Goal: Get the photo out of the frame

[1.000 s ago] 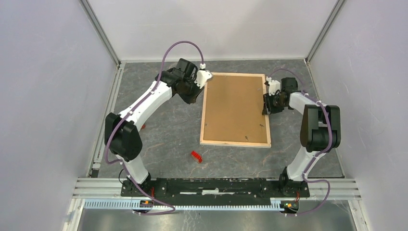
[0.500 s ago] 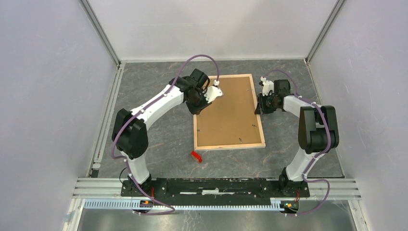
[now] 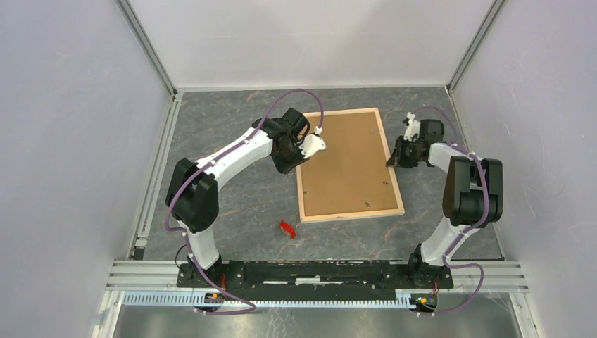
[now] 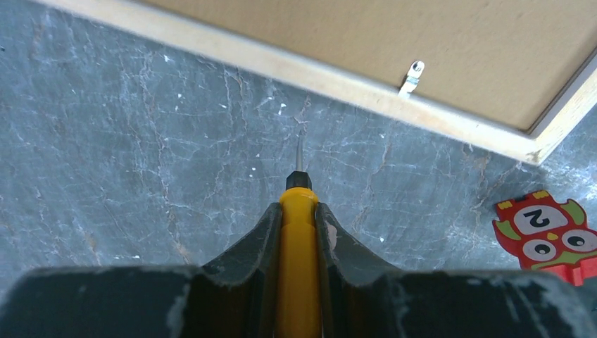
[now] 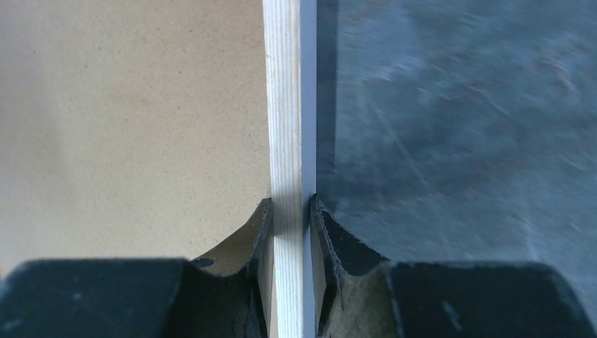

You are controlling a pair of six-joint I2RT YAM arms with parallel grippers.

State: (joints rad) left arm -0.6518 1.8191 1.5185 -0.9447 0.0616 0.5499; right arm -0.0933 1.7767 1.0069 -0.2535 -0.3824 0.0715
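Our left gripper [image 4: 298, 213] clamps a yellow screwdriver [image 4: 298, 243] beside the frame [image 4: 366, 83]; our right gripper [image 5: 290, 208] pinches its right edge

- Left arm [image 3: 232, 151]: base near left, elbow raised above it, forearm stretched far and right toward the centre.
- Left gripper [image 4: 298, 211]: angled down, jaws clamped on a yellow tool [image 4: 298, 267].
- Right arm [image 3: 464, 190]: base near right, elbow folded high, forearm running far and left, wrist low.
- Right gripper [image 5: 288, 211]: jaws pinching the frame [image 5: 284, 105] edge, one finger on each face.
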